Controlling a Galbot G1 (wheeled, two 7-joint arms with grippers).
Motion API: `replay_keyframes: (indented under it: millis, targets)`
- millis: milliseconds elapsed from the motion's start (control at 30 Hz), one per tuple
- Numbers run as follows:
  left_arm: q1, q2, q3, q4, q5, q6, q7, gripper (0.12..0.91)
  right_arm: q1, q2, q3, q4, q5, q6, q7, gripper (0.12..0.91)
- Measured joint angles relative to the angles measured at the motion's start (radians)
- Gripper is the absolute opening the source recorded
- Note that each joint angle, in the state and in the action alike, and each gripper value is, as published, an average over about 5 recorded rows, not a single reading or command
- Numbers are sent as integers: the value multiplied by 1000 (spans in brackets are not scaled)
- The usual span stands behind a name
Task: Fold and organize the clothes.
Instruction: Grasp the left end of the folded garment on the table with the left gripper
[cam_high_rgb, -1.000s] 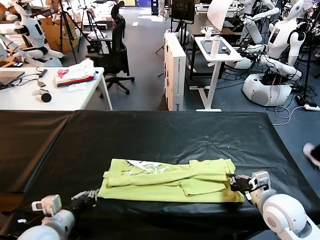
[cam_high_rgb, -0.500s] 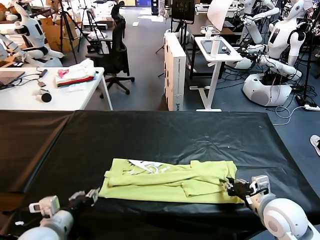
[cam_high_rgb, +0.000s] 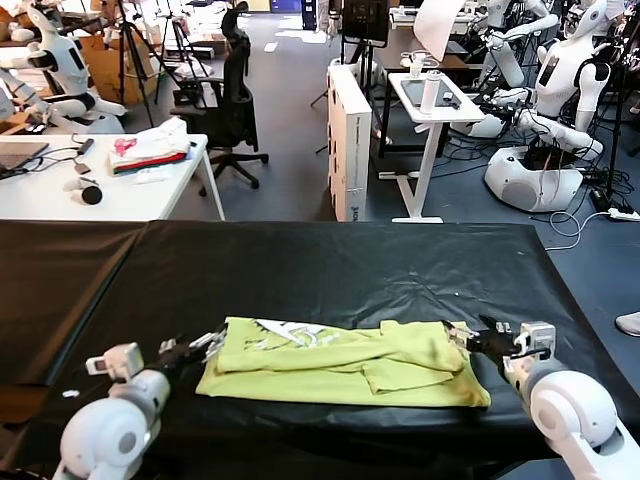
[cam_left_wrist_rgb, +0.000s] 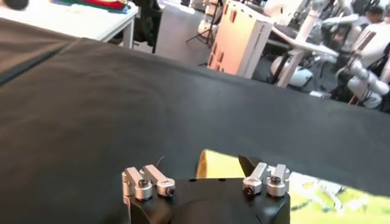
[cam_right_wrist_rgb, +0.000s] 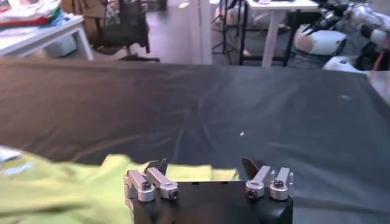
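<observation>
We see the lime yellow-green T-shirt (cam_high_rgb: 345, 362) lying folded into a long band across the near part of the black-covered table (cam_high_rgb: 330, 265), its pale print (cam_high_rgb: 290, 334) showing on the upper layer toward our left. Our left gripper (cam_high_rgb: 205, 345) sits at the shirt's left end, just at the cloth's edge, with its jaws spread apart and nothing between them; in the left wrist view the fingers (cam_left_wrist_rgb: 248, 164) stand wide with a corner of the shirt (cam_left_wrist_rgb: 219, 167) just in front of them. Our right gripper (cam_high_rgb: 468, 338) is at the shirt's right end, by the far right corner, jaws likewise apart and holding nothing; the right wrist view shows the green fabric (cam_right_wrist_rgb: 73, 182) lying just ahead of the open fingers (cam_right_wrist_rgb: 157, 166). Beyond the black table stands a white table (cam_high_rgb: 110, 190) bearing a heap of white, pink and red fabric (cam_high_rgb: 150, 148)
</observation>
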Motion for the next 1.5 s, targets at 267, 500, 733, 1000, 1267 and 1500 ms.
replay_keyframes:
  millis: [267,500,733,1000,1267,1500]
  targets:
    - [-57,-8,38,76,19,1,1,907,13,30,1,-29,-13,-2,2,907]
    - [-89,-26,69,131,44,-3,2,907,13,56,4,-51,-19,0,3,901]
    - [-104,-36,91,155,51,-6,3,907,14,76,7,-69,-24,4,-1,783]
    - [-100,-44,97,169,61,-11,9,888,15,97,9,-82,-30,8,-4,658]
    - [-99,-45,96,176,61,-17,14,647,17,101,9,-88,-33,13,-5,289]
    - [-84,-44,96,171,74,-27,35,221,17,105,12,-85,-34,25,-6,140]
